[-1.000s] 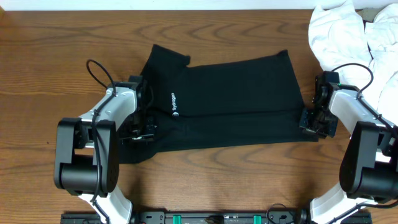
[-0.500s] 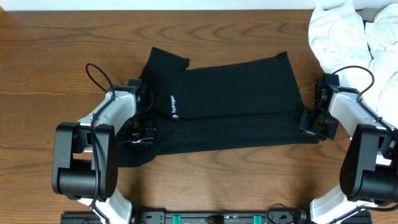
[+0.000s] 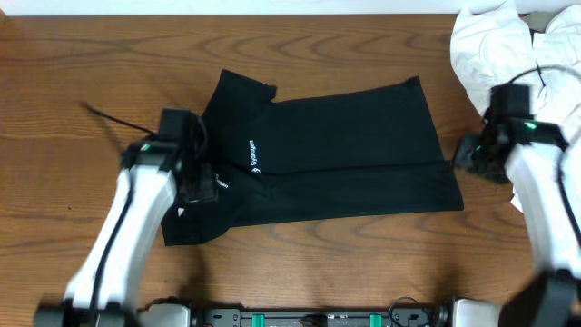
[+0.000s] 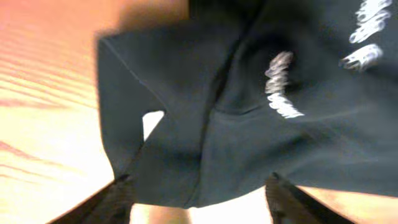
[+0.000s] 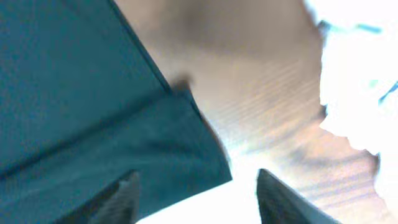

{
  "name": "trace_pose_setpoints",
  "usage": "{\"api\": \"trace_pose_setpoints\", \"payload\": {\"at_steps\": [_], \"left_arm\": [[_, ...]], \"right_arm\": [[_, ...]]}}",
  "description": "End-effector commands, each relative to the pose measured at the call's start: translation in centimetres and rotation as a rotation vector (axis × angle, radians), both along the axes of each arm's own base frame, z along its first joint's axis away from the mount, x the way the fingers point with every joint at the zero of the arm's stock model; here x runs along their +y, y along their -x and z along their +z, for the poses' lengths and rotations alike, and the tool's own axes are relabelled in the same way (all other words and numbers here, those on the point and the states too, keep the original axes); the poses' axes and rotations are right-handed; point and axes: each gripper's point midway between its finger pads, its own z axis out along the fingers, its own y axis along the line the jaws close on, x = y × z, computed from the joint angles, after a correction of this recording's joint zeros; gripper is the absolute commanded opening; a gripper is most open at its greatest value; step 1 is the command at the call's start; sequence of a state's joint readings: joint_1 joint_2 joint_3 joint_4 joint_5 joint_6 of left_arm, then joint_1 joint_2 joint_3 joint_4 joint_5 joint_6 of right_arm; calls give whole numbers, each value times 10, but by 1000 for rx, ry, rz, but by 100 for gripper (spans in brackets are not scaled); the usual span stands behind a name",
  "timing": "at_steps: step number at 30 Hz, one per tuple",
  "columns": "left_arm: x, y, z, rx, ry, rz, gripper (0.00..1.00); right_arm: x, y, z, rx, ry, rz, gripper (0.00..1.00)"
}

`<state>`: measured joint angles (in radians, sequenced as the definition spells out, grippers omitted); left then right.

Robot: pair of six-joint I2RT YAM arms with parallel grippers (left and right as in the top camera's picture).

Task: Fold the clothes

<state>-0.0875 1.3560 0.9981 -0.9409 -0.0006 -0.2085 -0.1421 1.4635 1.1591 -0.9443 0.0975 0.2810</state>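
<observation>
The clothes, a black garment (image 3: 336,154) with a small white logo (image 3: 254,156), lie folded flat on the wooden table. My left gripper (image 3: 204,182) hovers over its left end. In the left wrist view the gripper (image 4: 199,205) is open, and the black fabric (image 4: 249,137) with white print (image 4: 280,93) lies below the fingers (image 4: 115,199). My right gripper (image 3: 474,159) hangs just off the garment's right edge. It too is open (image 5: 199,199), with the garment's corner (image 5: 186,155) beneath and nothing held.
A heap of white garments (image 3: 508,45) fills the back right corner, close behind the right arm; it also shows in the right wrist view (image 5: 354,81). Bare wood (image 3: 91,82) surrounds the black garment to the left, the back and the front.
Both grippers have opened and let go of the garment's ends. Both arms have lifted and drawn outward. The garment's ends now rest on the table.
</observation>
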Motion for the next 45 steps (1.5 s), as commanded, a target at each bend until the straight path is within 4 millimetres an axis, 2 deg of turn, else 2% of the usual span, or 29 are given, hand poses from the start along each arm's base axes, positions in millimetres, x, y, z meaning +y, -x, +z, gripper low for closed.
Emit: {"api": "trace_pose_setpoints", "payload": {"at_steps": [1, 3, 6, 8, 11, 14, 16, 18, 22, 25, 28, 30, 45], "left_arm": [[2, -8, 39, -169, 8, 9, 78], [1, -16, 62, -287, 18, 10, 88], [-1, -33, 93, -454, 33, -5, 93], [-13, -45, 104, -517, 74, -78, 93], [-29, -67, 108, -552, 126, -158, 93], [-33, -94, 101, -524, 119, -189, 93], [-41, -126, 87, -470, 119, -266, 93], [-40, -151, 75, -435, 97, -304, 93], [-18, -201, 50, -386, 85, -234, 91], [-2, -222, 32, -358, 111, -193, 87], [16, -227, 8, -314, 121, -146, 84], [18, -227, -5, -287, 146, -140, 83], [2, -215, -84, -117, 238, -167, 82]], "right_arm": [[-1, 0, 41, -130, 22, 6, 64], [0, 2, 57, -190, 30, 6, 65], [2, 2, 76, -256, 43, 36, 67], [10, 0, 83, -292, 24, 100, 67], [22, 0, 86, -303, -4, 184, 68], [23, 2, 84, -291, -12, 193, 68], [23, 3, 84, -289, -10, 192, 68], [23, 3, 84, -288, -10, 192, 69], [23, 5, 82, -275, -6, 205, 68], [23, 6, 81, -272, -6, 205, 68], [23, 6, 82, -273, -6, 205, 68], [23, 5, 81, -273, -6, 204, 68], [23, 5, 77, -258, -10, 204, 66]]}}
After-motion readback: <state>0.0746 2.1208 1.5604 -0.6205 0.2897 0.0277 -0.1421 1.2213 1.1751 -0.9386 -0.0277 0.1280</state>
